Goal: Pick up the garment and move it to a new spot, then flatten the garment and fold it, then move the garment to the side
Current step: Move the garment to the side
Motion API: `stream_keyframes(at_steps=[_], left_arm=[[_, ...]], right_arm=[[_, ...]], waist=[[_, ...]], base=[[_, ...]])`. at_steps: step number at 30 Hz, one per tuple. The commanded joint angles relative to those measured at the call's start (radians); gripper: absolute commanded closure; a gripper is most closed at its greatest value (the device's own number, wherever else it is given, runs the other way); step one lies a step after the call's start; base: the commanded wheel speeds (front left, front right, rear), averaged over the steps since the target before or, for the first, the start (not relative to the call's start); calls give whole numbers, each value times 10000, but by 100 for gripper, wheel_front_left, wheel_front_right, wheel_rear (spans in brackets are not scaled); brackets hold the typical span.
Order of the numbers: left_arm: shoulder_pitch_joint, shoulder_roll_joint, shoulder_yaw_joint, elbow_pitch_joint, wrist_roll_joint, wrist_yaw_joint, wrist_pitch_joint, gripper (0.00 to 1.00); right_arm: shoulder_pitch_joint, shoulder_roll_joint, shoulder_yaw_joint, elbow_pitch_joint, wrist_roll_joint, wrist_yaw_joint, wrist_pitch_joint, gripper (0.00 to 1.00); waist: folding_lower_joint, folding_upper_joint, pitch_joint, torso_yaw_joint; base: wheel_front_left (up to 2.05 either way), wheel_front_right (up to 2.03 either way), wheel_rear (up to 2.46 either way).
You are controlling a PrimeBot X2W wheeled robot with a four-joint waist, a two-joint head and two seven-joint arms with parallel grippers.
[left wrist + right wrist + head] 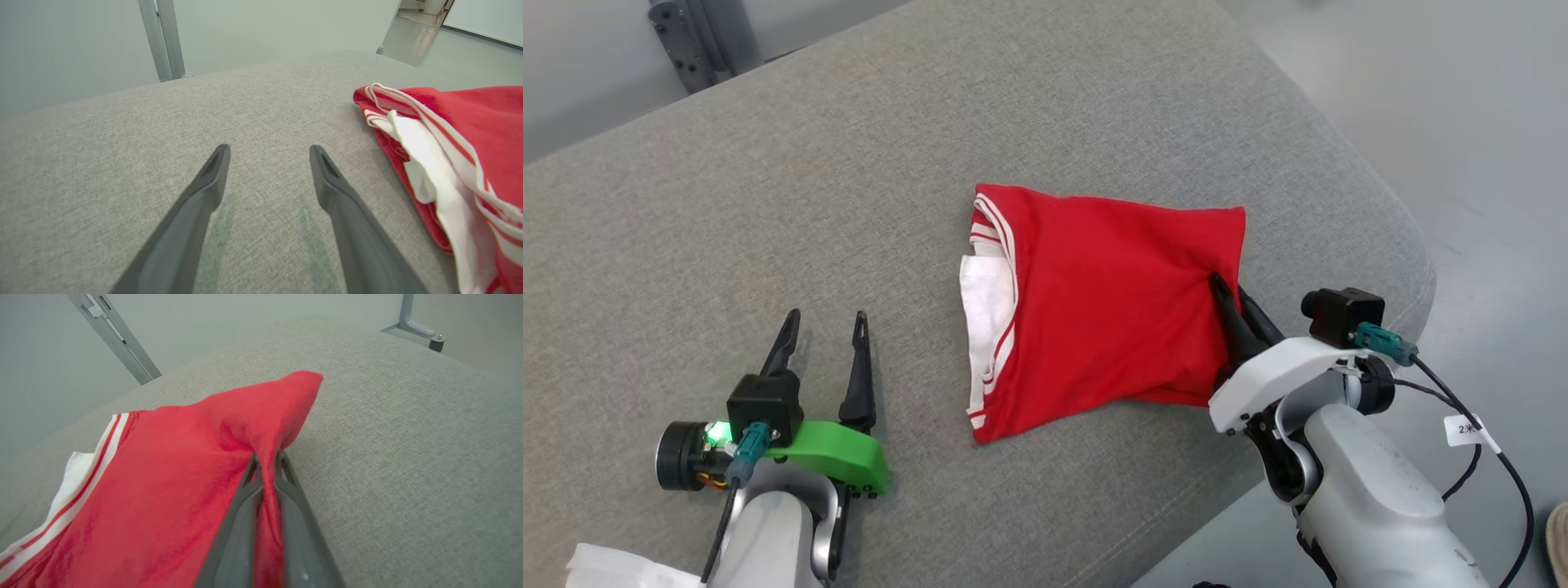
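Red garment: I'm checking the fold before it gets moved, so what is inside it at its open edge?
A white layer shows between the red garment's folds at that edge, beside striped trim. How far it runs inside is hidden by the red top layer.

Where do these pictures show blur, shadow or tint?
Head view: soft even light, faint shadows beside the left gripper. Left wrist view: greenish streaks on the cushion under that gripper. Right wrist view: the right gripper blurs toward the bottom edge.

The garment (1111, 302) is red, with white stripes and a white panel at its nine o'clock edge; the cushion (849, 163) is flecked grey.
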Motion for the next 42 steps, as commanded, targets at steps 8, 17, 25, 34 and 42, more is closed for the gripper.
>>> stream_keyframes(at_steps=[8,17,25,34,42], left_arm=[[-219,77,-55,-246,370,-152,1,0],[-467,105,-91,-778,581,-178,2,0],[-628,114,-133,-1133,639,-125,1,0],[-724,101,-134,-1425,640,-42,1,0],[-708,91,-102,-1382,570,-47,1,0]], right_arm=[[-1142,-3,-1131,491,-1422,-17,-27,100],[-2749,-957,-3327,1678,-3566,-18,-27,100],[-3858,-2127,-5541,2824,-5384,-18,-27,100],[-4405,-2820,-7923,3072,-7511,-18,-27,100],[-4582,-3150,-9876,3053,-9126,-18,-27,92]], waist=[[0,0,719,930],[0,0,1362,2320],[0,0,1806,3283],[0,0,2077,3877],[0,0,2085,3997]], base=[[0,0,0],[0,0,0],[0,0,0],[0,0,0],[0,0,0]])
